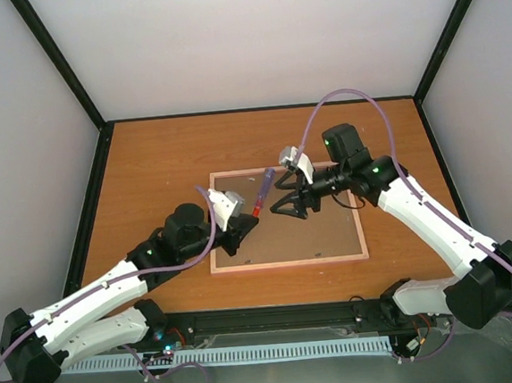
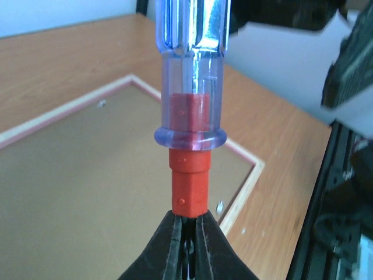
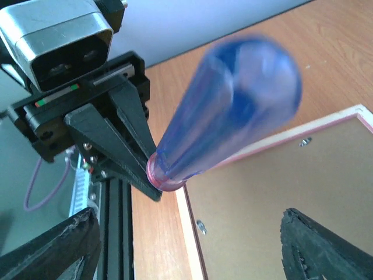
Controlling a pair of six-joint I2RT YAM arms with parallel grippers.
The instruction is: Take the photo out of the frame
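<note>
The frame [image 1: 324,232] lies face down on the table, brown hardboard back up inside a pale wood rim with a pink edge. The photo is hidden under the back. My left gripper [image 1: 246,221] is over the frame's left part, shut on the metal shaft of a screwdriver [image 1: 261,192] just below its red collar [image 2: 189,182]; the clear blue handle [image 2: 190,64] points up and away. My right gripper [image 1: 290,206] is open just right of the handle [image 3: 233,111], which passes above its spread fingers [image 3: 64,248]. The frame back also shows in the wrist views [image 2: 70,192] [image 3: 291,181].
Small metal tabs [image 3: 201,226] [image 2: 219,206] sit along the rim of the frame back. A black rail [image 1: 276,320] runs along the table's near edge. Black posts and pale walls close in the wooden table [image 1: 163,155] on three sides.
</note>
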